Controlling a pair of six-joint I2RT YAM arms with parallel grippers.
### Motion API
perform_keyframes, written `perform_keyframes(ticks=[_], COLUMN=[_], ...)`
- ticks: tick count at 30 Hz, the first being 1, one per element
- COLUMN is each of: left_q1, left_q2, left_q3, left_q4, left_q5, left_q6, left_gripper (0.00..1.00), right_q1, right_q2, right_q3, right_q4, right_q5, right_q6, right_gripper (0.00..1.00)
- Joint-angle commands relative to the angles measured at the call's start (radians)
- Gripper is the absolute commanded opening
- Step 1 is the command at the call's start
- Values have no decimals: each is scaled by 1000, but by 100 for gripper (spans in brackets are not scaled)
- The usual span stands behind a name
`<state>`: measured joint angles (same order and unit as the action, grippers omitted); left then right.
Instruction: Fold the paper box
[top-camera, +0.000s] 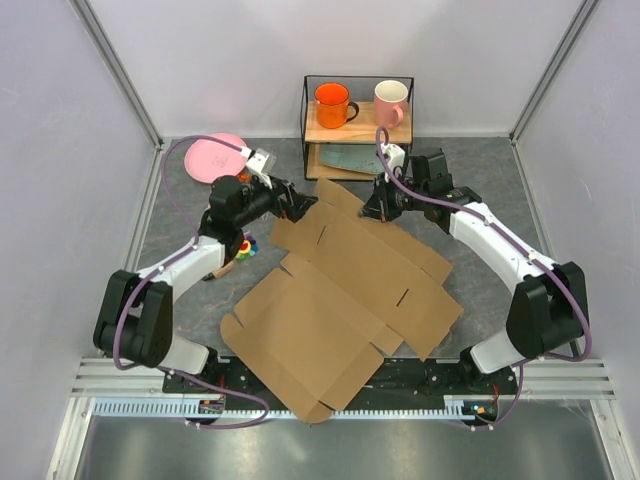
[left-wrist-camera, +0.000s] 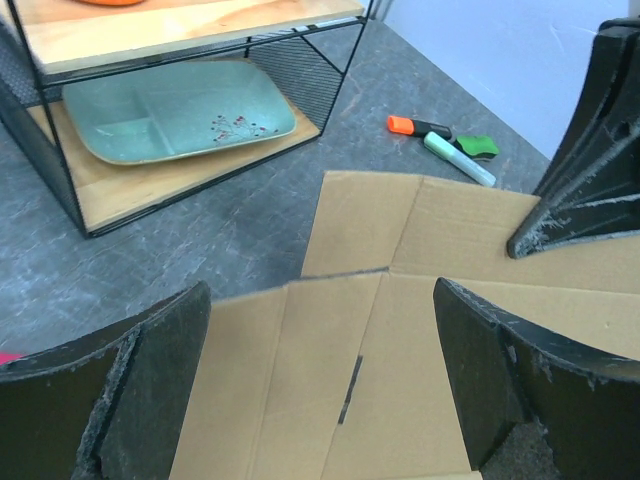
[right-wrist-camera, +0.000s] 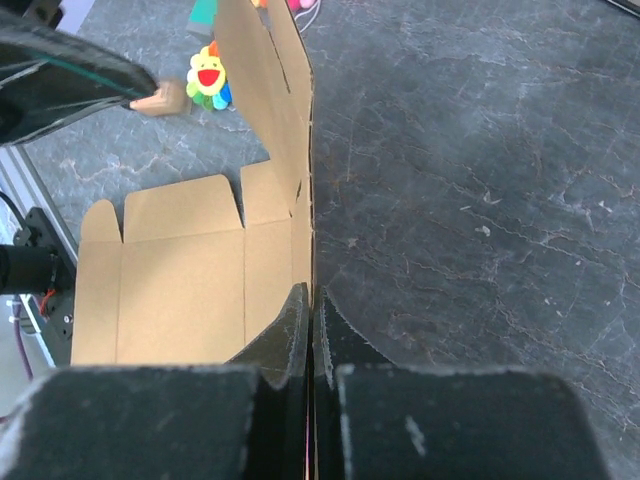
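The left arm is seen rising from its base at 7 o'clock of the overhead view. It is bent at the elbow, and its forearm is directed toward 1 o'clock. The left pincer (left-wrist-camera: 320, 290) is held spread over the far-left flaps of the paper box (top-camera: 340, 300), its fingers (left-wrist-camera: 140, 400) set wide apart; whether they touch the card cannot be told.

The paper box is laid open at the centre, its far half lifted off the grey surface (top-camera: 480, 170) and only its near part flat, between the two arms, stretched from 12 o'clock to 6 o'clock.

The right arm is angled from its base at 5 o'clock toward 11 o'clock. The right pincer (right-wrist-camera: 312, 305) is pressed together on the box's far edge, where a flap is pinched and stood upright.

A wire shelf (top-camera: 358, 130) is placed at 12 o'clock.
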<state>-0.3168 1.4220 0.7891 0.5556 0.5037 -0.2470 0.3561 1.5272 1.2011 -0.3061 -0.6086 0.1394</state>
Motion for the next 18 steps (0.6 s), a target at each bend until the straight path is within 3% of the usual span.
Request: perform_keyframes(ticks=[1, 9, 12, 18], left_q1=[5, 5, 4, -2], left_q2=[41, 132, 158, 167], left_q3=[76, 154, 144, 127], left_q4=[70, 38, 87, 72], left_q5=[96, 141, 193, 257], left_q6=[-37, -15, -61, -66], left_gripper=[100, 97, 89, 59], right_q1=[59, 89, 92, 93], right_q2=[-71, -70, -73, -65], right_q3=[0, -2, -5, -3], right_q4=[-33, -37, -39, -34], right_q5=[56, 82, 95, 118], right_q6=[-58, -70, -72, -70], right_gripper=[0, 0, 0, 0])
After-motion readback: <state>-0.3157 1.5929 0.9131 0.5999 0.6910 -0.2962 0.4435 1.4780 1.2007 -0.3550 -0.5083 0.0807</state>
